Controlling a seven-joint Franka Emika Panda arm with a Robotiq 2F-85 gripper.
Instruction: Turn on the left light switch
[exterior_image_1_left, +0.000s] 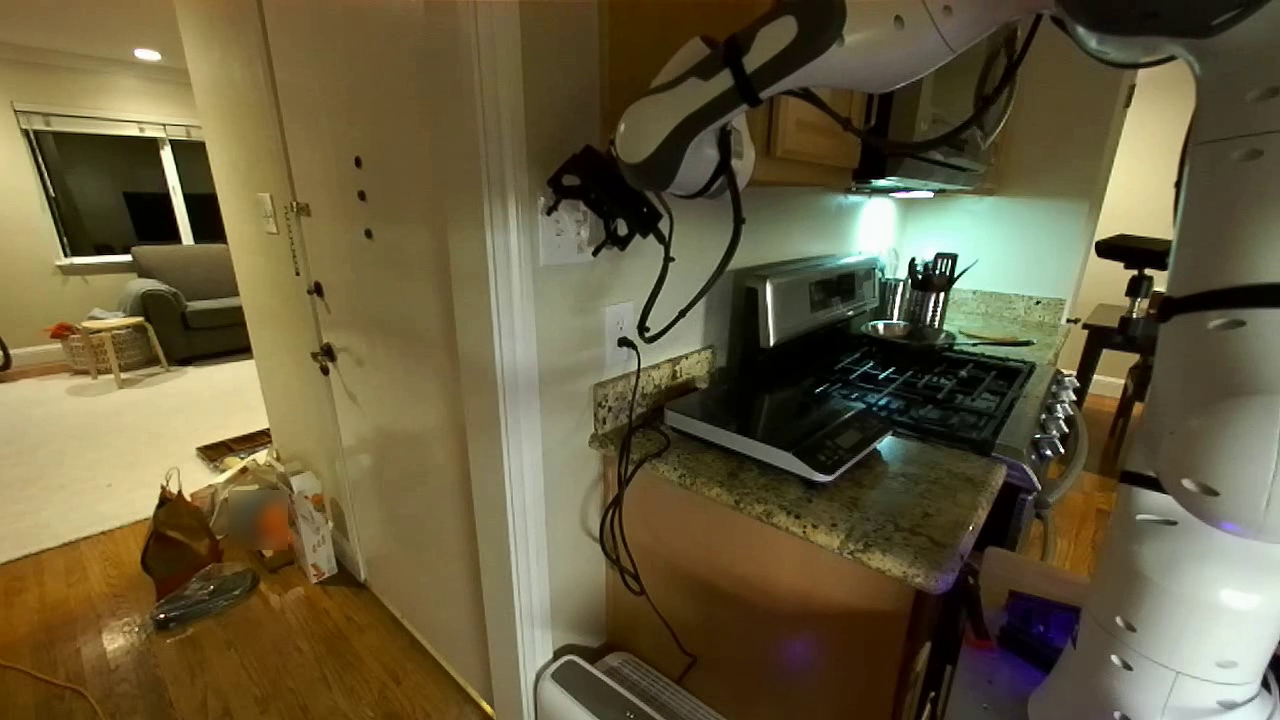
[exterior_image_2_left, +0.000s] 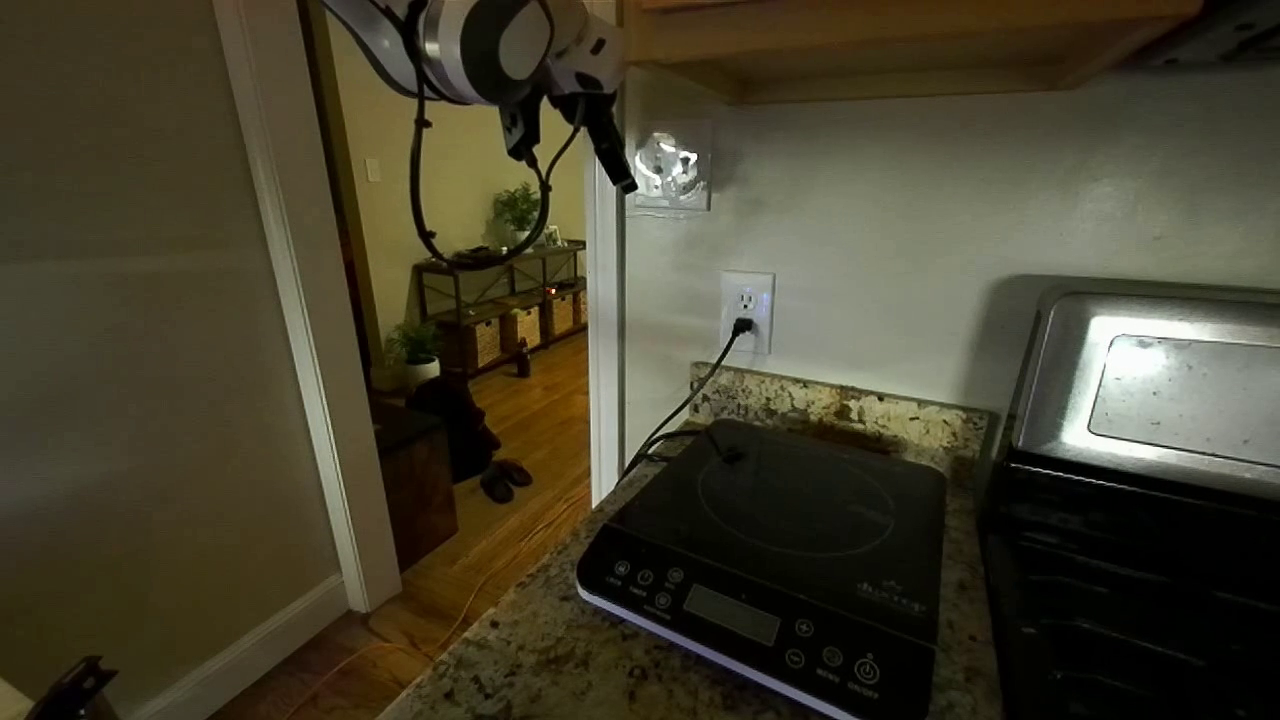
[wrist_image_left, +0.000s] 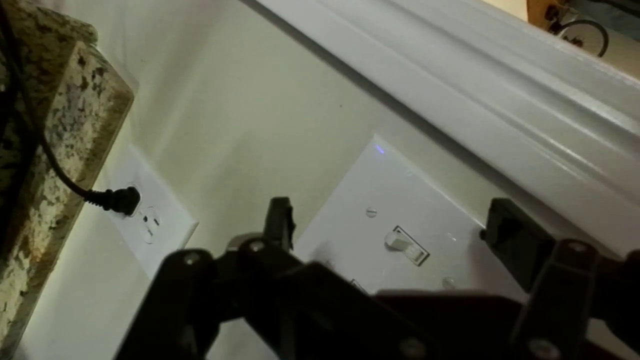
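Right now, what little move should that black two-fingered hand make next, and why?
Probably ease the hand slightly nearer the white rectangular switch plate: in the wrist view the hand stands open, the small white toggle switch nearest the white door trim showing between its fingers, apparently untouched and tipped down, so likely off.

The left light switch (wrist_image_left: 407, 246) is a small white toggle in a narrow, dark-edged slot (wrist_image_left: 423, 259). Its lever (wrist_image_left: 396, 241) juts out, tipped toward the slot's lower end. It sits on the left part of a white wall plate (wrist_image_left: 425, 210), near the white door trim (wrist_image_left: 500, 100).
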